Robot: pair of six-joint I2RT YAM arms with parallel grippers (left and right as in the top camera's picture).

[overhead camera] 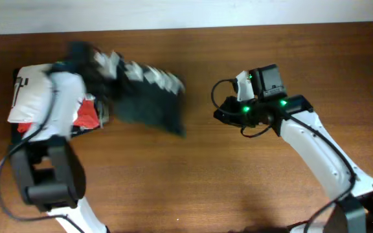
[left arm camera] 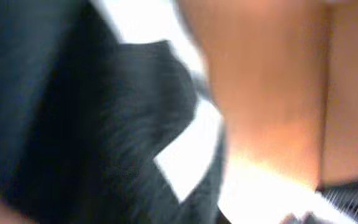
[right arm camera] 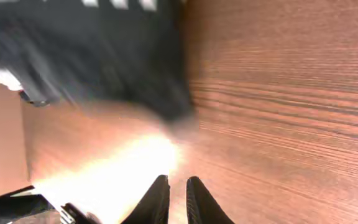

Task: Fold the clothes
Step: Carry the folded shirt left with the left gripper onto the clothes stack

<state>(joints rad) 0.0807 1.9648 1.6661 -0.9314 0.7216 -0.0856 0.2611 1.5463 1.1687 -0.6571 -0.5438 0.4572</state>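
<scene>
Seeing dark T-shirt (overhead camera: 144, 97) stretching left-right, lying just left of right pincer (right arm camera: 176, 182), pressed almost together, empty; left pincer nearer, buried in fabric, gripping it.

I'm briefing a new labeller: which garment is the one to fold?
On the brown wooden table, look left of centre, toward the far edge. A crumpled dark charcoal T-shirt is there. Unlike the white folded garment and red cloth at its left, it is near-black with white block markings.

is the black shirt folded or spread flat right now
Neither: the black T-shirt is bunched in a crumpled, blurred mass, white letters showing along its top edge. Blur hides finer detail.
</scene>
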